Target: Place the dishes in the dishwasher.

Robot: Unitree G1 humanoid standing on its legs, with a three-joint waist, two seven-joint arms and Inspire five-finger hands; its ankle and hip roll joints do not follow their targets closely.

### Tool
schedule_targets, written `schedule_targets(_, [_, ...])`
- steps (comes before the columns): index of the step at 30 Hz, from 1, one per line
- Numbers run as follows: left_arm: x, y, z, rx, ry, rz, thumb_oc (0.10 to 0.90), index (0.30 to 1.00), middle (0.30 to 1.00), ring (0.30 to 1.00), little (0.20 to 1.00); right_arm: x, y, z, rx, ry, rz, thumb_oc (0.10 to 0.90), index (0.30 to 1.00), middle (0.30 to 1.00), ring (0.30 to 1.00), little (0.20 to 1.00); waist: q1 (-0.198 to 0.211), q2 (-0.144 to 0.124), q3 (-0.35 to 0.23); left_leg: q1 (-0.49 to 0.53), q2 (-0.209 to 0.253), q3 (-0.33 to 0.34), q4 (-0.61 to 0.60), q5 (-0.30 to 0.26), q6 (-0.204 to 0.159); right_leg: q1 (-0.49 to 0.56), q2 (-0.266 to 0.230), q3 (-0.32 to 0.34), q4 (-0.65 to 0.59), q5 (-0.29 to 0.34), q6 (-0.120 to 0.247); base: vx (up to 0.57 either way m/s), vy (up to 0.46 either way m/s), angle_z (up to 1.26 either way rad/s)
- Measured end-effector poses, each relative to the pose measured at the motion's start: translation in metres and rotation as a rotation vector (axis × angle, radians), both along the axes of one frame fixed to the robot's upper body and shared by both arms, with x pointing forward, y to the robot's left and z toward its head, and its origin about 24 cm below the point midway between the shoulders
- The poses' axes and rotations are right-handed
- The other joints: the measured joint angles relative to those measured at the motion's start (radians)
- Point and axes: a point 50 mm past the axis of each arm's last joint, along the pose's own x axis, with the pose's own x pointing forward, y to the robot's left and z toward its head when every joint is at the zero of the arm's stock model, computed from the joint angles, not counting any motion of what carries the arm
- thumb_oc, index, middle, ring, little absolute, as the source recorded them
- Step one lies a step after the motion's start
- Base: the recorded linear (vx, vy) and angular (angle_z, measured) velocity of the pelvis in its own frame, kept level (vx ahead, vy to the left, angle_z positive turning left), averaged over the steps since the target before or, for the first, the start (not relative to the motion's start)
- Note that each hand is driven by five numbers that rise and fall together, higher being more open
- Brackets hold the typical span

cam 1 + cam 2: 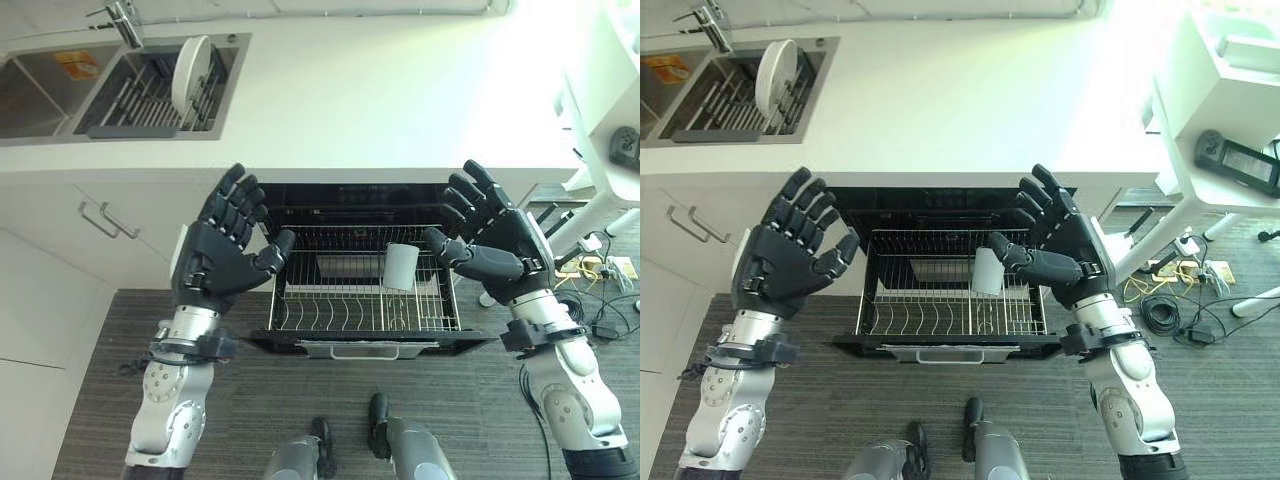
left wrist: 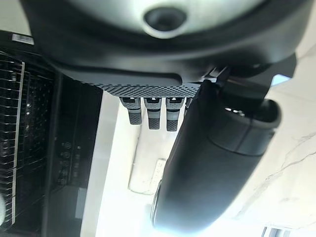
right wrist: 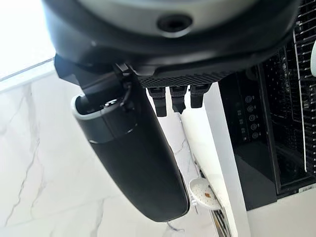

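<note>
We see a white plate standing on edge in the sink rack, far left of the open dishwasher on the counter. The left robot hand hovers spread wide and empty at the dishwasher's left edge. A white cup sits inside its pulled-out rack. The right robot hand hovers splayed, empty, at its right edge.

The dishwasher rack stands pulled out before me, under the surface. A cup sits in the rack, right of its middle. My left hand hangs left of the rack, my right hand right of it. A plate stands in the sink, far left on the surface.
</note>
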Motion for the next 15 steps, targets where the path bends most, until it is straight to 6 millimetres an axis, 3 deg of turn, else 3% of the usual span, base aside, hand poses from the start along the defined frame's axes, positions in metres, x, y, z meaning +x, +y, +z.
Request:
schedule_targets(1, [-0.001, -0.002, -0.001, 0.001, 0.005, -0.009, 0.8, 0.9, 0.9, 0.9, 0.9, 0.0, 0.0, 0.001, -0.007, -0.004, 0.002, 0.8, 0.9, 0.9, 0.9, 0.9, 0.002, 0.0, 0.0, 0.003, 0.022, -0.039, -0.012, -0.004, -0.007, -0.003, -0.007, 0.007, 0.008, -0.003, 0.005, -0.05, 0.523, -0.12])
schedule_targets(3, [0.0, -0.001, 0.0, -0.001, 0.0, -0.005, 0.8, 0.9, 0.9, 0.9, 0.9, 0.001, -0.003, 0.007, -0.031, -0.019, -0.001, 0.8, 0.9, 0.9, 0.9, 0.9, 0.011, -0.001, -0.007, -0.009, 0.03, -0.101, -0.011, -0.006, -0.007, -0.043, -0.031, 0.059, 0.026, 0.018, 0.053, -0.06, 0.607, -0.49])
schedule_targets(5, [0.003, -0.001, 0.003, 0.004, -0.012, -0.008, 0.8, 0.9, 0.9, 0.9, 0.9, -0.001, -0.008, 0.01, -0.032, -0.028, -0.031, 0.8, 0.9, 0.9, 0.9, 0.9, 0.001, -0.009, -0.02, -0.049, 0.005, -0.061, 0.034, 0.013, -0.032, -0.086, -0.088, 0.086, 0.027, 0.054, 0.105, -0.04, 0.508, -0.31])
schedule_targets(6, [0.007, -0.001, 0.003, 0.006, -0.014, -0.01, 0.8, 0.9, 0.9, 0.9, 0.9, -0.003, -0.011, 0.006, -0.005, -0.015, -0.063, 0.8, 0.9, 0.9, 0.9, 0.9, -0.002, -0.013, -0.023, -0.078, -0.022, -0.039, 0.065, 0.005, 0.003, -0.084, -0.134, 0.065, 0.011, 0.07, 0.122, -0.02, 0.586, -0.01])
schedule_targets(7, [0.008, 0.003, 0.005, 0.025, -0.012, -0.005, 0.8, 0.9, 0.9, 0.9, 0.9, -0.008, -0.011, -0.004, 0.021, 0.021, -0.081, 0.8, 0.9, 0.9, 0.9, 0.9, 0.0, -0.017, -0.043, -0.123, -0.081, -0.031, 0.129, -0.016, 0.064, -0.06, -0.194, 0.044, -0.075, 0.099, 0.129, -0.01, 0.589, 0.2])
schedule_targets(8, [0.01, 0.003, 0.008, 0.056, -0.013, -0.023, 0.8, 0.9, 0.9, 0.9, 0.9, -0.015, -0.012, -0.014, 0.043, 0.049, -0.099, 0.8, 0.9, 0.9, 0.9, 0.9, 0.003, -0.038, -0.05, -0.132, -0.127, -0.033, 0.154, -0.034, 0.103, -0.043, -0.23, 0.041, -0.094, 0.213, 0.127, 0.0, 0.584, 0.21])
schedule_targets(9, [0.008, 0.006, 0.005, 0.061, -0.006, -0.022, 0.8, 0.9, 0.9, 0.9, 0.9, -0.021, -0.008, -0.022, 0.07, 0.075, -0.098, 0.8, 0.9, 0.9, 0.9, 0.9, 0.002, -0.043, -0.052, -0.132, -0.145, -0.023, 0.163, -0.051, 0.127, -0.053, -0.255, 0.041, -0.092, 0.296, 0.183, 0.01, 0.437, 0.1])
schedule_targets(10, [0.005, 0.011, 0.002, 0.067, 0.008, -0.005, 0.8, 0.9, 0.9, 0.9, 0.9, -0.022, -0.003, -0.027, 0.087, 0.089, -0.084, 0.8, 0.9, 0.9, 0.9, 0.9, 0.007, -0.042, -0.052, -0.126, -0.146, -0.003, 0.163, -0.05, 0.142, -0.055, -0.251, 0.037, -0.096, 0.338, 0.179, 0.0, 0.435, -0.28])
schedule_targets(11, [0.001, 0.019, -0.003, 0.072, 0.034, 0.025, 0.8, 0.9, 0.9, 0.9, 0.9, -0.021, 0.005, -0.03, 0.103, 0.099, -0.058, 0.8, 0.9, 0.9, 0.9, 0.9, 0.013, -0.044, -0.053, -0.117, -0.145, 0.023, 0.162, -0.045, 0.169, -0.045, -0.25, -0.017, -0.117, 0.388, 0.179, -0.01, 0.354, -0.94])
schedule_targets(12, [-0.005, 0.031, -0.01, 0.077, 0.082, 0.066, 0.8, 0.9, 0.9, 0.9, 0.9, -0.018, 0.014, -0.03, 0.103, 0.097, -0.022, 0.8, 0.9, 0.9, 0.9, 0.9, 0.045, -0.035, -0.051, -0.091, -0.12, 0.088, 0.145, -0.045, 0.195, -0.041, -0.245, -0.147, -0.068, 0.327, 0.165, 0.0, 0.295, -1.27])
schedule_targets(13, [-0.011, 0.034, -0.02, 0.077, 0.135, 0.08, 0.8, 0.9, 0.9, 0.9, 0.9, -0.018, 0.013, -0.026, 0.074, 0.073, -0.017, 0.8, 0.9, 0.9, 0.9, 0.9, 0.058, -0.003, -0.056, -0.064, -0.121, 0.112, 0.077, -0.027, 0.19, -0.004, -0.2, -0.221, 0.079, 0.131, 0.155, 0.02, 0.226, -1.06])
schedule_targets(14, [-0.01, 0.032, -0.019, 0.075, 0.133, 0.069, 0.8, 0.9, 0.9, 0.9, 0.9, -0.017, 0.009, -0.022, 0.05, 0.061, -0.027, 0.8, 0.9, 0.9, 0.9, 0.9, 0.056, 0.006, -0.056, -0.059, -0.131, 0.109, 0.034, 0.0, 0.186, 0.022, -0.153, -0.197, 0.11, 0.06, 0.155, 0.02, 0.181, -0.31])
schedule_targets(15, [-0.005, 0.026, -0.016, 0.076, 0.12, 0.036, 0.8, 0.9, 0.9, 0.9, 0.9, -0.017, 0.001, -0.018, 0.02, 0.052, -0.055, 0.8, 0.9, 0.9, 0.9, 0.9, 0.052, 0.013, -0.056, -0.042, -0.156, 0.092, -0.056, 0.064, 0.176, 0.055, -0.075, -0.142, 0.127, -0.027, 0.137, 0.04, 0.087, 0.24])
